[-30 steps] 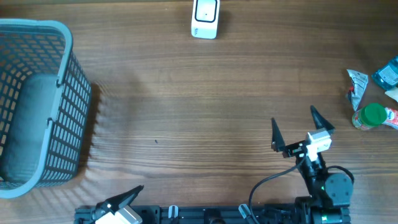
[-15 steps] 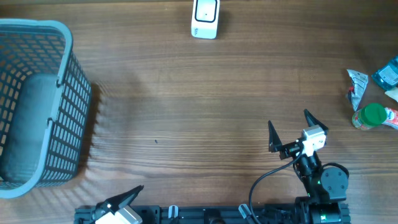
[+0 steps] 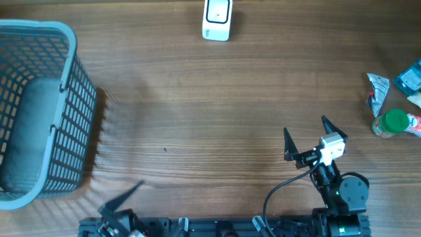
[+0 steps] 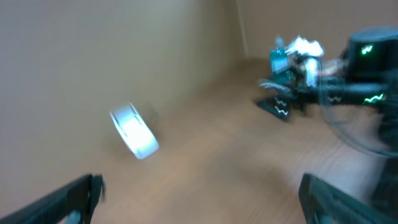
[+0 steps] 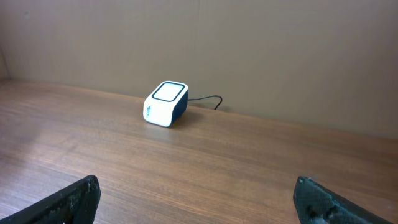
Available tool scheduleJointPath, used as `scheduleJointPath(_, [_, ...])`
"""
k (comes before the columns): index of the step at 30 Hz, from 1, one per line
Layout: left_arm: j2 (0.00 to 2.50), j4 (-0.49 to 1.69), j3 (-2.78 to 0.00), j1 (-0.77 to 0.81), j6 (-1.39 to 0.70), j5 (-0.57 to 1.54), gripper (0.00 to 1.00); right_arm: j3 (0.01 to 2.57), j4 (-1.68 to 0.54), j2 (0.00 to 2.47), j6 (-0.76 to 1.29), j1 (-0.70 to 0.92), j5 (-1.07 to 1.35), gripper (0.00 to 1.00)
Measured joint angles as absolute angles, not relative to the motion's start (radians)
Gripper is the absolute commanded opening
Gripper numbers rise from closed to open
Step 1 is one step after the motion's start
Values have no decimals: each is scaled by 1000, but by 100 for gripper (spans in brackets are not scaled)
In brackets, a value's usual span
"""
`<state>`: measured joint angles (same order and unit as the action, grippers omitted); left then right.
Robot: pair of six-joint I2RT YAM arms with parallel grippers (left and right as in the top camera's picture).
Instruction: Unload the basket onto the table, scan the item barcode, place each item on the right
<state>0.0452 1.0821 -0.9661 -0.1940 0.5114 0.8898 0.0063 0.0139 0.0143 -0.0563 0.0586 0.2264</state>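
The white barcode scanner (image 3: 216, 18) stands at the far edge of the table; it shows in the right wrist view (image 5: 166, 104) and, blurred, in the left wrist view (image 4: 134, 130). The items lie at the right edge: a green-capped bottle (image 3: 395, 122), a silver packet (image 3: 377, 92) and a blue packet (image 3: 410, 77). My right gripper (image 3: 309, 128) hangs open and empty near the front right, well short of them; its jaws (image 5: 196, 193) frame bare wood. My left gripper (image 3: 118, 204) is open and empty at the front left (image 4: 200, 186).
A grey mesh basket (image 3: 79, 118) with a solid floor stands at the left edge. The scanner's cable (image 5: 208, 99) runs off behind it. The right arm's base (image 3: 345, 194) sits at the front edge.
The left gripper has swung at the front edge and its wrist view is blurred by motion. The right gripper shifted slightly left a second ago and has held still since.
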Motion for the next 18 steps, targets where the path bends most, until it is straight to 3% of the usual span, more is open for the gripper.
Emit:
scheduleJointPath(4, [44, 741, -741, -141, 808, 878, 100, 6, 15, 14, -56, 59, 226, 100])
scheduleJointPath(7, [30, 733, -588, -76, 1156, 855, 100, 6, 15, 14, -56, 59, 226, 100])
scheduleJointPath(9, [27, 780, -467, -38, 1544, 803, 100, 6, 15, 14, -56, 59, 226, 100])
scheduleJointPath(11, [23, 770, -374, -7, 1769, 755, 100, 6, 15, 14, -56, 59, 226, 100])
scheduleJointPath(18, [14, 682, -307, 44, 1975, 613, 100, 6, 14, 14, -56, 59, 226, 100])
